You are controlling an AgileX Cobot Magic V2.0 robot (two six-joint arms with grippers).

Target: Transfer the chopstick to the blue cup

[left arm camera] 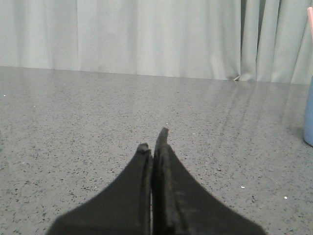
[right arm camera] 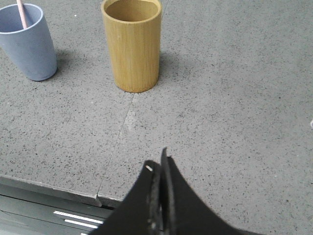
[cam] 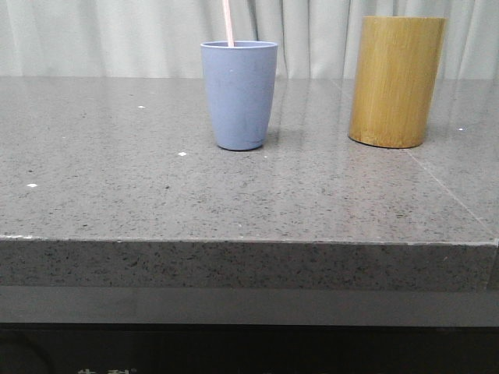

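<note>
Left end effector (left arm camera: 154,139): fingers pressed together, holding nothing, low over the bare desk (left arm camera: 98,122). Right end effector (right arm camera: 159,164): likewise pinched closed and empty, near the desk's front edge. The chopstick (cam: 228,23) stands inside the blue cup (cam: 239,95), leaning on its rim. Transfer judged complete. Residual risk: a careless arm sweep clipping the protruding stick could tip the light cup; the bamboo holder (cam: 395,82) stands well apart.
</note>
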